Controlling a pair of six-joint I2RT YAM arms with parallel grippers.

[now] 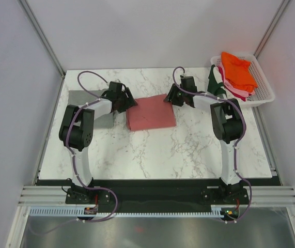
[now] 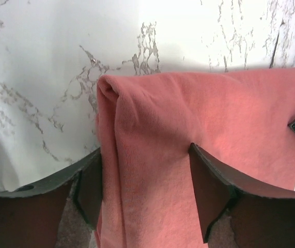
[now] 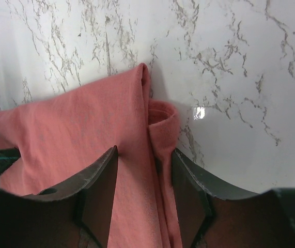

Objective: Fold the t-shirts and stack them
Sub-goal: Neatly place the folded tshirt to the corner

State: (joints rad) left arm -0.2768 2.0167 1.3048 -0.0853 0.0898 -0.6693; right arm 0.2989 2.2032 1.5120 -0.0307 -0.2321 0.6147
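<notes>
A folded salmon-pink t-shirt lies flat in the middle of the marble table. My left gripper is down at its left edge. In the left wrist view the open jaws of the left gripper straddle the folded edge of the pink shirt, one finger just outside the cloth and one on top of it. My right gripper is at the shirt's right edge. There the right gripper stands open more narrowly around the rolled hem of the pink shirt, cloth between its fingers. A grey t-shirt lies folded at the far left.
A white slatted basket sits at the back right corner and holds an orange tee and a pink one. A dark green one hangs over its rim. Grey walls close in on both sides.
</notes>
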